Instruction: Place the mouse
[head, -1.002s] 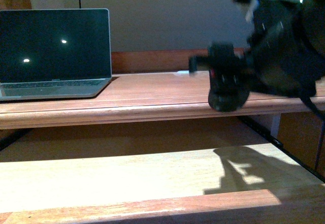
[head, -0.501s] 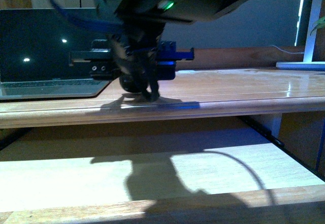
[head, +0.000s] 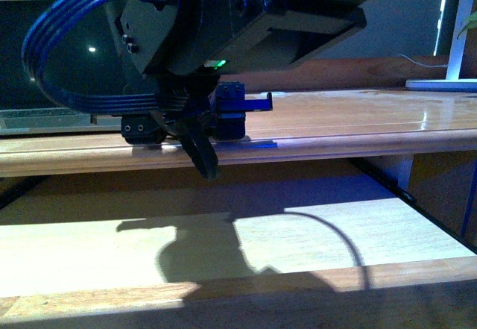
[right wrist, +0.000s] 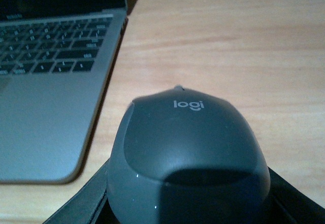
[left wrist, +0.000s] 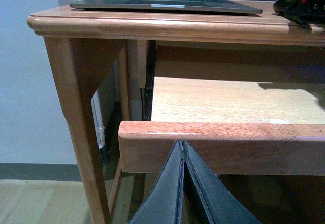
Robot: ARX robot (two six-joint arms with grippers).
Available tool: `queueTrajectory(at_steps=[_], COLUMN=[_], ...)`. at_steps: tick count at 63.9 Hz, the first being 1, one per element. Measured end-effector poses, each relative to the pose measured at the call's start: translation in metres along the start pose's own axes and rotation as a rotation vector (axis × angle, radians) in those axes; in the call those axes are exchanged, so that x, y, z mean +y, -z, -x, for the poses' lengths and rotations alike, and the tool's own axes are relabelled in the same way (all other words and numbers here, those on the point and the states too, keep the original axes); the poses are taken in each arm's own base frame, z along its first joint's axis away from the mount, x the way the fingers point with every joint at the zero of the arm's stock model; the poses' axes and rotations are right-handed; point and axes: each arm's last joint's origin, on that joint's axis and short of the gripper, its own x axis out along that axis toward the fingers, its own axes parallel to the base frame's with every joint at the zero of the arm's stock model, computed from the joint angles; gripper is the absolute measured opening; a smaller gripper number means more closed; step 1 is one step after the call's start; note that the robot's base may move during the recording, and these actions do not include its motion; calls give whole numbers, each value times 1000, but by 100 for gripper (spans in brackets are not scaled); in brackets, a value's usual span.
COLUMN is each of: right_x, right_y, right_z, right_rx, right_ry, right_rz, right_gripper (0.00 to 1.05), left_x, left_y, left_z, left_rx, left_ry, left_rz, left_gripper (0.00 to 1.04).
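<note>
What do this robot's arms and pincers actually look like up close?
The right arm is a boxy black housing with a small green light and a looping blue ribbon cable; blue fittings sit lower down. The left gripper has flat, dark grey, wedge-shaped fingers.

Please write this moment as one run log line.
right gripper: holds mouse | mouse: beside laptop, over desk | left gripper: shut

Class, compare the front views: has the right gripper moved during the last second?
Yes. The right gripper, holding the mouse, has swung left along the desk, towards the laptop.
</note>
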Motion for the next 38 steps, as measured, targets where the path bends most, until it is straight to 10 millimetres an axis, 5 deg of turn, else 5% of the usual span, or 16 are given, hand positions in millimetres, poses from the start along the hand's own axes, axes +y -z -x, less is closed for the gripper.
queueTrajectory(at_steps=[10, 31, 38], right_x=[0, -1, -10], right_y=[0, -2, -4], right_z=[2, 10, 20], right_rx=[-9, -42, -50], right_ry=[-9, -136, -172], right_rz=[0, -40, -57], right_gripper=[51, 98, 97], left_x=[0, 0, 0], left_y=[0, 0, 0], left_z=[0, 0, 0], left_rx=[0, 0, 0], left_ry=[0, 0, 0], left_rz=[0, 0, 0], left_gripper=[3, 3, 3])
